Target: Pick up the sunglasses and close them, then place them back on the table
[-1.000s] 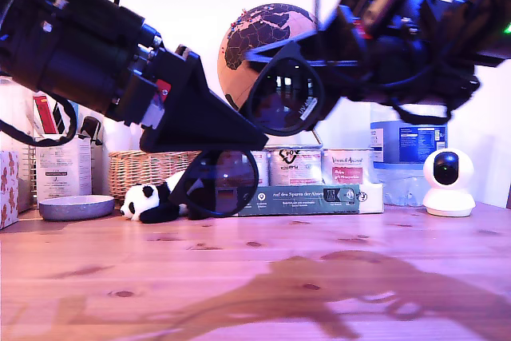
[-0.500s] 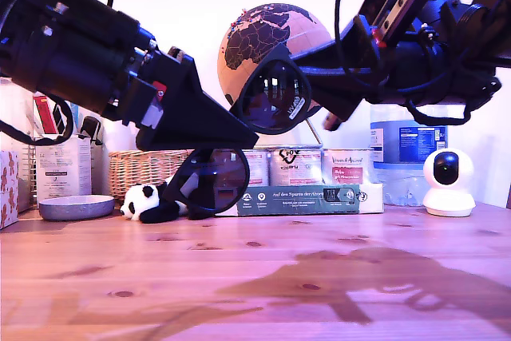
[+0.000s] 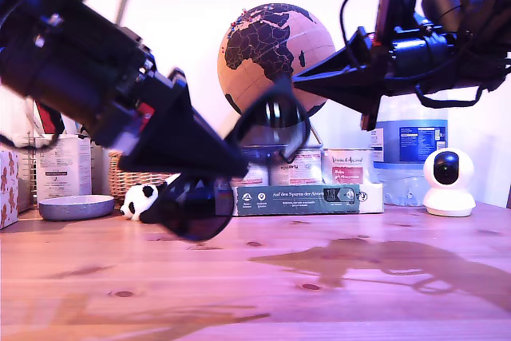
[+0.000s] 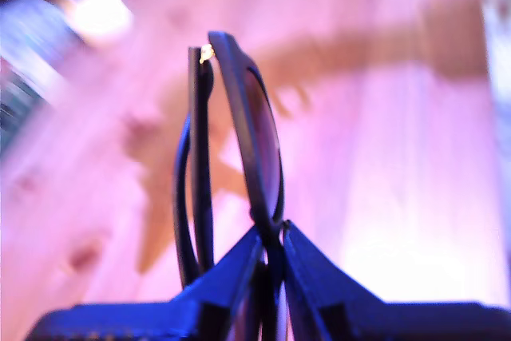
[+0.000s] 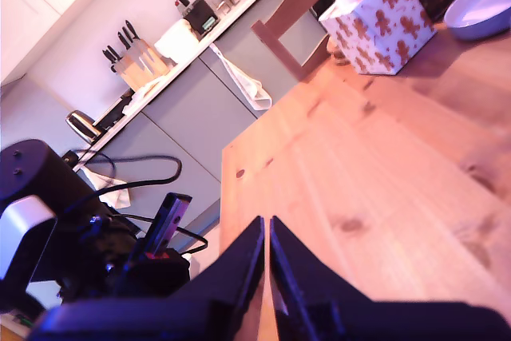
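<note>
Sunglasses (image 4: 239, 157), folded and pinched by the frame in my first gripper (image 4: 270, 237) above the table (image 3: 319, 293), could twist loose in that thin grip, while my second gripper (image 5: 266, 233) sits clenched on nothing.

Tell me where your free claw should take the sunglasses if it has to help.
The sunglasses hang tilted from my first claw, shut on the rim. My second claw is shut and holds nothing. I would probably open it and pinch the raised rim, coming from the exterior view's right, where the frame's edge lies open.

panda (image 3: 142, 200) half hidden, sunglasses (image 3: 239, 161) motion-blurred
</note>
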Available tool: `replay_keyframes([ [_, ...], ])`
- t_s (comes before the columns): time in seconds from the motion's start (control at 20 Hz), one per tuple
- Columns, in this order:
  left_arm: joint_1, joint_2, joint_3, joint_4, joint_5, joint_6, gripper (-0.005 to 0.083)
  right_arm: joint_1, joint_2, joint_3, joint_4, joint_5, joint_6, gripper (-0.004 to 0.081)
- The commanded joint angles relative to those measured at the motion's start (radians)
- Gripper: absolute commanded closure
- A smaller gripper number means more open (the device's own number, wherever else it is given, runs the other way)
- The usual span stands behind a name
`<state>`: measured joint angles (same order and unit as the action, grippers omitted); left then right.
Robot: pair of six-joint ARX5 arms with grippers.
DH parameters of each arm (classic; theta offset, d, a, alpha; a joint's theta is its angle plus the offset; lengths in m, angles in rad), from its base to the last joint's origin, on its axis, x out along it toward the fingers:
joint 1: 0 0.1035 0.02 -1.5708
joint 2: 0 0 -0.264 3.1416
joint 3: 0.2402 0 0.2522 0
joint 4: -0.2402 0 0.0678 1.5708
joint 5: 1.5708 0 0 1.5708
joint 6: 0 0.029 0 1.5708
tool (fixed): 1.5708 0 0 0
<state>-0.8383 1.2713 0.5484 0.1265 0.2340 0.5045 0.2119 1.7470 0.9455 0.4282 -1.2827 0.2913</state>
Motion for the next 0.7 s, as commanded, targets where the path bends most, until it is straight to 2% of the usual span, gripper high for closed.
replay_keyframes([
  [0.0, -0.004, 0.0, 0.067, -0.095, -0.002, 0.028, 0.0797, 0.01, 0.0, 0.001, -0.02, 0.008, 0.005, 0.0783],
  [0.2, -0.004, 0.016, 0.152, -0.27, -0.003, 0.072, 0.0797, 0.032, -0.008, 0.001, -0.056, 0.009, 0.004, 0.0783],
  [0.35, -0.004, 0.102, 0.255, -0.428, -0.007, 0.073, 0.0797, 0.046, -0.064, 0.001, -0.065, 0.037, 0.004, 0.0783],
  [0.5, -0.002, 0.219, 0.362, -0.487, -0.034, -0.138, 0.0797, 0.05, -0.175, 0.001, -0.117, 0.127, -0.01, 0.0783],
  [0.65, -0.002, 0.319, 0.457, -0.538, -0.075, -0.406, 0.0797, 0.047, -0.314, 0.001, -0.244, 0.263, -0.04, 0.0783],
])
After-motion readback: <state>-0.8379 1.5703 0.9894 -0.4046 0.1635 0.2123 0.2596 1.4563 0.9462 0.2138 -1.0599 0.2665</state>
